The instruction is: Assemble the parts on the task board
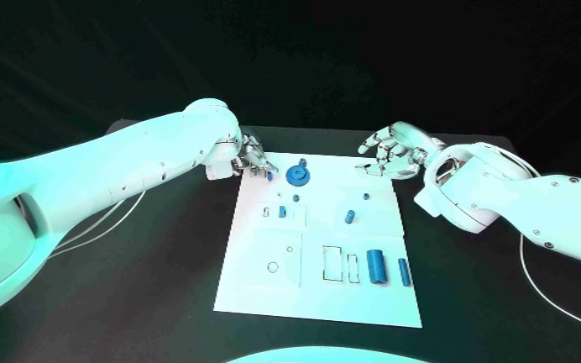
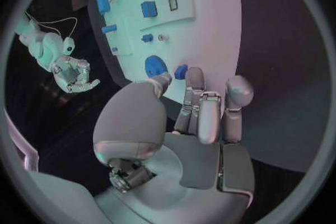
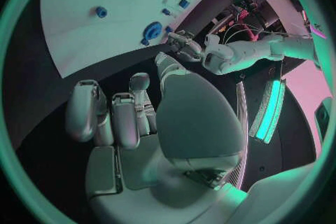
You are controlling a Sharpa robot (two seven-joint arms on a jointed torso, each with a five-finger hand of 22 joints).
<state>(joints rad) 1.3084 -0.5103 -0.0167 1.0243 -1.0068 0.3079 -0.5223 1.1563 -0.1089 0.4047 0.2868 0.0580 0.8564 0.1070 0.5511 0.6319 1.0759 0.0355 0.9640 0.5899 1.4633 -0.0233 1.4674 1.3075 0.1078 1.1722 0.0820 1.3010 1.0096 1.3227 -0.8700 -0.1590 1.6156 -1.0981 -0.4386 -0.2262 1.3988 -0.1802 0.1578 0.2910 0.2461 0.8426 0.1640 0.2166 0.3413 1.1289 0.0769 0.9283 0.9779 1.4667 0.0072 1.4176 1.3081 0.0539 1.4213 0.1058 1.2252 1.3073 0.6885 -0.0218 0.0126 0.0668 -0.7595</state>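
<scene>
The white task board lies in the middle of the table. A round blue disc stands near its far end, with a small blue piece beyond it. Two blue cylinders lie near the front right. My left hand hovers at the board's far left corner, fingers apart. In the left wrist view a small blue part sits between its fingertips, beside the disc; whether they touch is unclear. My right hand hangs at the far right corner, fingers loosely spread and holding nothing.
More small blue parts lie mid-board beside outlined slots. Black table surrounds the board on all sides. White cables trail from both arms along the table.
</scene>
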